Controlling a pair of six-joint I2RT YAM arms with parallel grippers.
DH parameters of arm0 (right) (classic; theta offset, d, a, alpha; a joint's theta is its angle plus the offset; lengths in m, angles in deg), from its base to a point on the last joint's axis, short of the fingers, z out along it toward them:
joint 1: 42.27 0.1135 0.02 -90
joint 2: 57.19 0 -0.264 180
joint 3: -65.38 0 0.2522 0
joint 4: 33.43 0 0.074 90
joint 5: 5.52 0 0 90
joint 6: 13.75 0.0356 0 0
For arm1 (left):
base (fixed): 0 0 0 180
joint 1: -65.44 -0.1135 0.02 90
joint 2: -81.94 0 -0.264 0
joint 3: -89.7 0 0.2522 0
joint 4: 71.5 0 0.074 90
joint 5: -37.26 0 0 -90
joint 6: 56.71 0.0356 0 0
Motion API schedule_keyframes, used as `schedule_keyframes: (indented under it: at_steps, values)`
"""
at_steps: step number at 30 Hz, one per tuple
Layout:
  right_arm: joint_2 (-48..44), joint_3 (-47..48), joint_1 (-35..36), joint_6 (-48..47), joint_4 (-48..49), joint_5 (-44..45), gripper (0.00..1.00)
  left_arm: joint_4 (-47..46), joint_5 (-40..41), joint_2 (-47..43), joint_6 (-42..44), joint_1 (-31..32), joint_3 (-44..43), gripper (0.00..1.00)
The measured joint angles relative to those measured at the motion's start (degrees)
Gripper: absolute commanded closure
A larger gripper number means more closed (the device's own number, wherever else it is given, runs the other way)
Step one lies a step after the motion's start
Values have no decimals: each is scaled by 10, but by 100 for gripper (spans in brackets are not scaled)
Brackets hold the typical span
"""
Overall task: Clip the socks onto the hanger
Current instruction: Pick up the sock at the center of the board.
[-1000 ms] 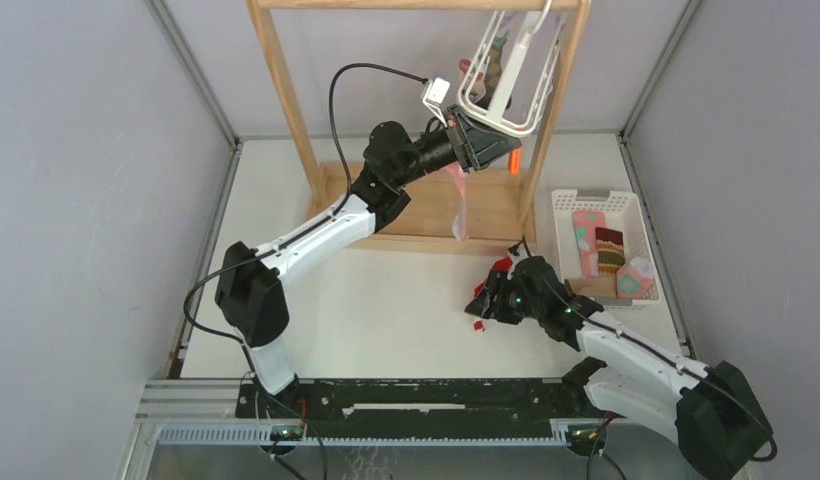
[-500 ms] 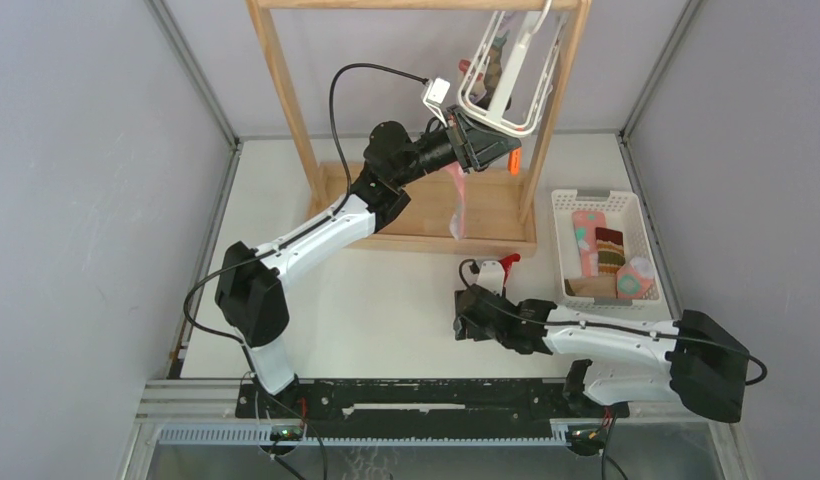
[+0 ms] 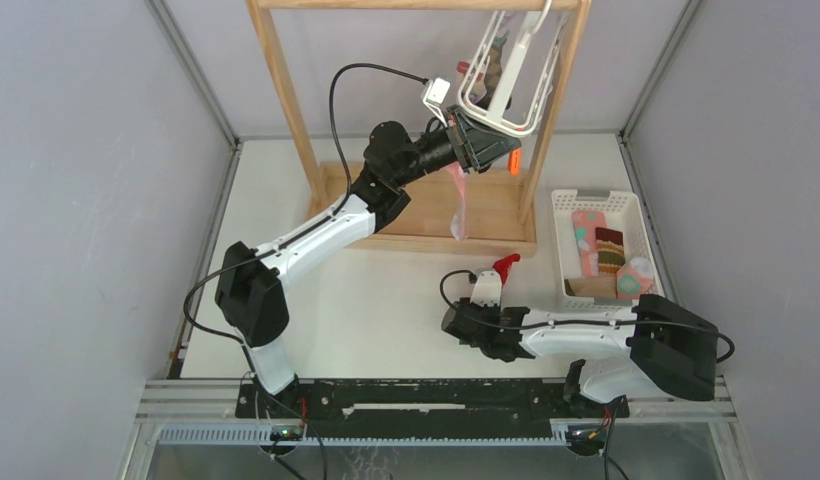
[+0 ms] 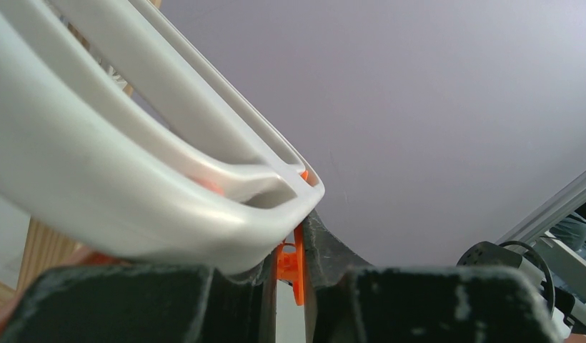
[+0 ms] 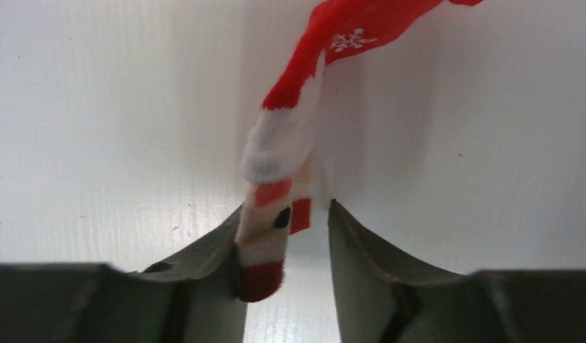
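The white hanger [image 3: 506, 92] hangs from the wooden rack, its frame [image 4: 133, 179] filling the left wrist view. My left gripper [image 3: 489, 150] [image 4: 290, 246] is up at its lower edge, shut on an orange clip [image 4: 299, 268]. A pink sock [image 3: 458, 205] dangles just below. A red snowflake sock [image 3: 501, 268] [image 5: 290, 136] lies on the table. Its striped end rests between the fingers of my right gripper [image 3: 483, 298] [image 5: 286, 214]. That end touches the left finger, with a gap to the right finger, so the jaws are open.
A white slatted basket [image 3: 596, 197] at the right holds a pink dotted sock [image 3: 586, 240] and a striped sock [image 3: 609, 252]. The wooden rack [image 3: 284, 90] stands on its base board [image 3: 416, 215] at the back. Grey walls close in on both sides.
My right arm is still low at the red sock, which lies on the table with its end between the jaws. The left arm has not moved.
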Motion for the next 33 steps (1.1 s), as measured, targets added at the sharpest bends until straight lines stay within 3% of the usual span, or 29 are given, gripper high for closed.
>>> schedule_keyframes:
  at_steps: [3,4,9,12,17,20,21,27,33]
  values:
    - [0,0,5,10,0,11,96,0,0,0,0,0,0,100]
    - [0,0,6,11,0,14,100,0,0,0,0,0,0,100]
    - [-18,0,10,17,-10,32,100,0,0,0,0,0,0,100]
    - [-84,-1,10,4,-27,36,100,0,0,0,0,0,0,100]
    - [-268,-1,9,-88,-34,36,100,1,0,0,0,0,0,100]
    - [-441,-5,-9,-194,-12,-6,100,0,0,0,0,0,0,100]
    - [-449,-5,-17,-200,-12,-8,100,0,0,0,0,0,0,100]
    - [-624,-7,-202,-281,29,-128,100,0,0,0,0,0,0,100]
    - [-625,-45,-299,-301,145,-239,100,-20,-7,0,-30,0,0,100]
